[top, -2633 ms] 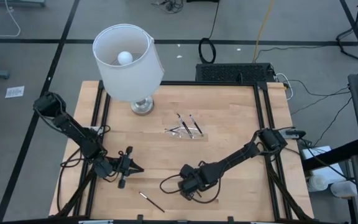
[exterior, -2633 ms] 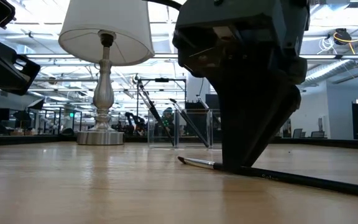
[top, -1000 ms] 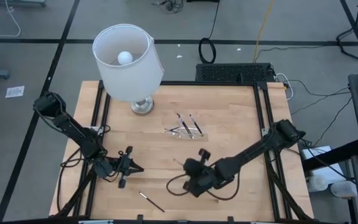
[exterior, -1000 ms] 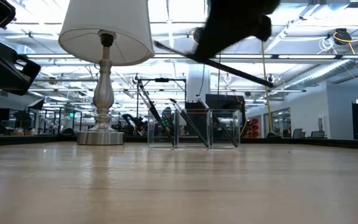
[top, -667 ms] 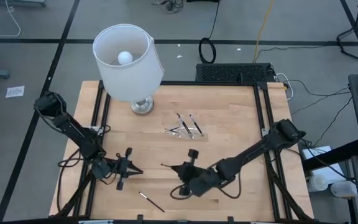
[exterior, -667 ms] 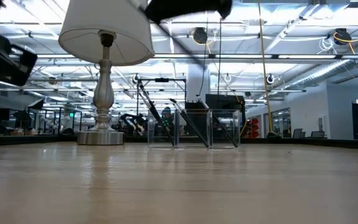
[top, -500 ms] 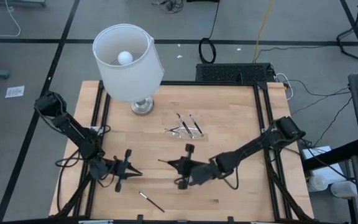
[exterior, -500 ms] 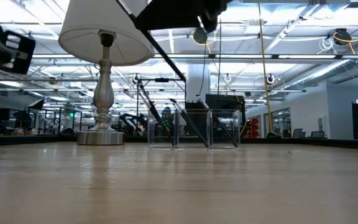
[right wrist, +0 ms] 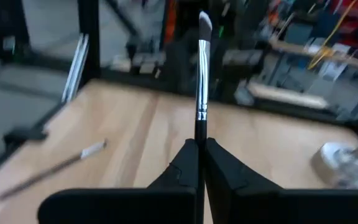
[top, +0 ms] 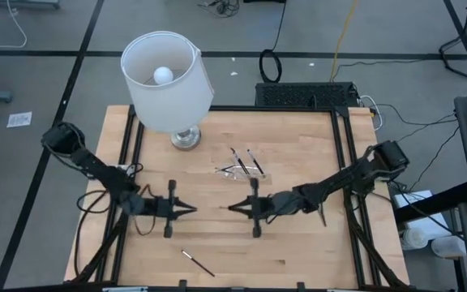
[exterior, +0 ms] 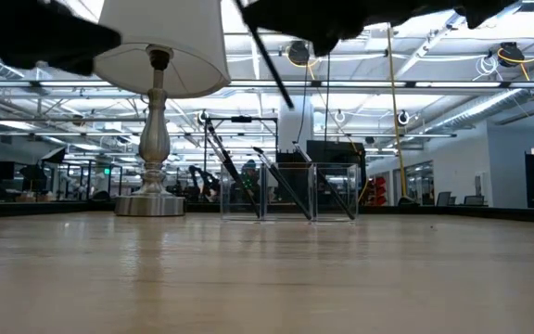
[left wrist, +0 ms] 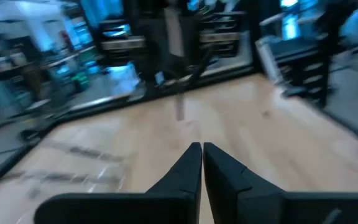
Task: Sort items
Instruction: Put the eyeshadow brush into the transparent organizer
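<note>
The right tool (top: 235, 208) pinches one stick (right wrist: 202, 74) by its dark end, the pale tip pointing straight out past the fingers, raised above mid-desk. The clear tray (top: 242, 171), already holding several sticks, lies just beyond it toward the lamp (top: 169, 81). The left tool (top: 186, 208), pressed together and empty, is nearer the stray stick (top: 196, 263) at the near desk (top: 314, 259) edge.
</note>
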Motion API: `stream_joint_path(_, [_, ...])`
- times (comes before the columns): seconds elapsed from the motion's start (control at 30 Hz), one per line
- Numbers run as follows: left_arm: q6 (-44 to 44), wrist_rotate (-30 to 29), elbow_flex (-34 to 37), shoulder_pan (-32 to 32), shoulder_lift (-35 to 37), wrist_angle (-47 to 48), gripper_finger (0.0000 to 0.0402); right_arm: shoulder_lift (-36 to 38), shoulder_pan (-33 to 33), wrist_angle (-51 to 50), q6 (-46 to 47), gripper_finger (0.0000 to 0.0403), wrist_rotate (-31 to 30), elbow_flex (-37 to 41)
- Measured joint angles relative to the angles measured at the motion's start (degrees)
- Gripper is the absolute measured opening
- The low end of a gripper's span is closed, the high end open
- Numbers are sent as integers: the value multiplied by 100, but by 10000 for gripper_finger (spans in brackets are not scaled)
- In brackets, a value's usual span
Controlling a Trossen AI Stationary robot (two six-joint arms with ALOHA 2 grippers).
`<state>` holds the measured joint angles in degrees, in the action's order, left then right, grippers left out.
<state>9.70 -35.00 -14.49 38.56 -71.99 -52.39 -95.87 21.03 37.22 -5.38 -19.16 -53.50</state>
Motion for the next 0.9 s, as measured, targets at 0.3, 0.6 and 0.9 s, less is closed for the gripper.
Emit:
stream_joint_path(0.3, [244,2482,-825,-1387,-2,278,26,365,-50,810,-331,0,-4,558])
stream_joint_path(0.6, [332,2364,-1945,-1110,0,1587,26,362,-242,1131,-497,0,769,555])
stream_joint_path(0.9, [1115,813,-1975,-707,-2,1757,26,347,-363,1105,-1041,0,1459,555])
